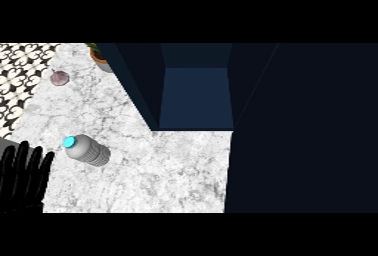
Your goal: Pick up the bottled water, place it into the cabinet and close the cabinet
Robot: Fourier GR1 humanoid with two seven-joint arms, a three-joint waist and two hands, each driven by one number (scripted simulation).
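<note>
The bottled water (88, 150) is a grey ribbed bottle with a light blue cap, standing on the marble counter (162, 170) at the left. My left hand (23, 175) shows at the lower left edge, black, fingers straight and pointing up, just left of the bottle and apart from it. The dark blue cabinet (196, 95) stands open at the top centre, its inside bare. Its open door (303, 130) fills the right side of the view. My right hand does not show.
A small purplish round object (59, 77) lies on the counter at the upper left. A potted plant (100, 56) stands next to the cabinet's left wall. Patterned black and white tiles (18, 75) line the far left.
</note>
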